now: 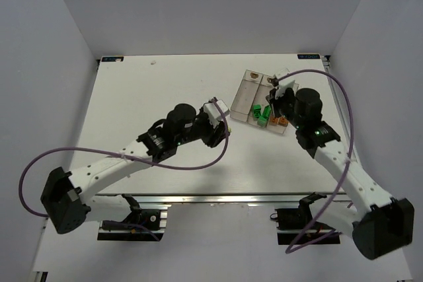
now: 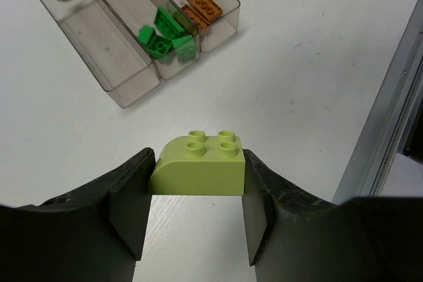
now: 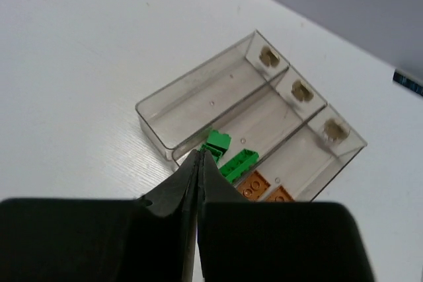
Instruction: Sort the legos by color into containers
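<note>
My left gripper (image 2: 198, 175) is shut on a yellow-green lego (image 2: 198, 163), pinched between both fingers over the white table. In the top view the left gripper (image 1: 219, 130) is left of and nearer than the containers (image 1: 246, 90), and its brick is hidden there. The three clear bins (image 2: 135, 94) lie ahead: the left one empty, the middle holding dark green legos (image 2: 165, 34), the right holding orange legos (image 2: 201, 8). My right gripper (image 3: 199, 155) is shut and empty, hovering over the near end of the middle bin by the green legos (image 3: 231, 160). Orange legos (image 3: 261, 188) lie beside it.
The table's metal front rail (image 2: 390, 110) runs along the right of the left wrist view. A purple cable (image 1: 198, 163) loops from the left arm over the table. Side walls enclose the table on both sides.
</note>
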Controlling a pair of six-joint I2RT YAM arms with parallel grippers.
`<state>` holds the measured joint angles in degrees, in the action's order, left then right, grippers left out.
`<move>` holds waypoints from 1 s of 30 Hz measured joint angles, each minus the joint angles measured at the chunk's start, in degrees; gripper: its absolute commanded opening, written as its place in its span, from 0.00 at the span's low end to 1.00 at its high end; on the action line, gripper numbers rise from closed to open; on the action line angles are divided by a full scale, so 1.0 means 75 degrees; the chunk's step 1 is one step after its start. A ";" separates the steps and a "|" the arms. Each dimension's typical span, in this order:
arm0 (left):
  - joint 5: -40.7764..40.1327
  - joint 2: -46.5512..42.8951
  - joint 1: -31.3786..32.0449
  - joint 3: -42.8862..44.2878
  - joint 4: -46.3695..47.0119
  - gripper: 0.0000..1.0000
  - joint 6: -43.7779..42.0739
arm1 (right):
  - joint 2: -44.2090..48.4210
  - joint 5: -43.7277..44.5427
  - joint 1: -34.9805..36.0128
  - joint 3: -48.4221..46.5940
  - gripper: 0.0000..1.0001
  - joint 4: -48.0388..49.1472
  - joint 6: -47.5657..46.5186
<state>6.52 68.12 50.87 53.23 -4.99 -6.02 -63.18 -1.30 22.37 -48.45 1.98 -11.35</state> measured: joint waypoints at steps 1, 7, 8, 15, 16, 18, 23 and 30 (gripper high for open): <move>0.0227 0.0236 -0.0137 0.0044 0.0050 0.12 0.0152 | 0.0353 -0.0204 -0.0012 0.0096 0.00 0.0003 -0.0108; 0.1530 0.2218 -0.1265 0.1311 0.0114 0.12 0.1466 | 0.1096 -0.1239 -0.0038 0.0338 0.04 -0.0061 -0.0653; 0.1571 0.2532 -0.1378 0.1597 0.0085 0.13 0.1600 | 0.1090 -0.1288 -0.0038 0.0350 0.12 -0.0093 -0.0723; 0.1492 0.4913 -0.1518 0.3981 -0.0460 0.17 0.2229 | 0.1215 -0.1326 -0.0073 0.0437 0.23 -0.0216 -0.0947; 0.1419 0.5275 -0.1515 0.4342 -0.0577 0.17 0.2285 | 0.1271 -0.1300 -0.0079 0.0466 0.24 -0.0219 -0.0956; 0.1259 0.5977 -0.1510 0.5018 -0.0784 0.18 0.2381 | 0.1428 -0.1218 -0.0096 0.0574 0.24 -0.0128 -0.0991; 0.0828 0.7513 -0.1510 0.6642 -0.1358 0.24 0.2573 | 0.1591 -0.1043 -0.0195 0.0697 0.24 -0.0006 -0.1043; 0.0262 0.8218 -0.1515 0.7490 -0.1632 0.47 0.2751 | 0.1562 -0.0903 -0.0233 0.0697 0.25 0.0044 -0.1049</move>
<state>8.49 129.75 39.51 109.40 -17.23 14.61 -51.46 -8.08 20.62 -43.22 2.31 -19.22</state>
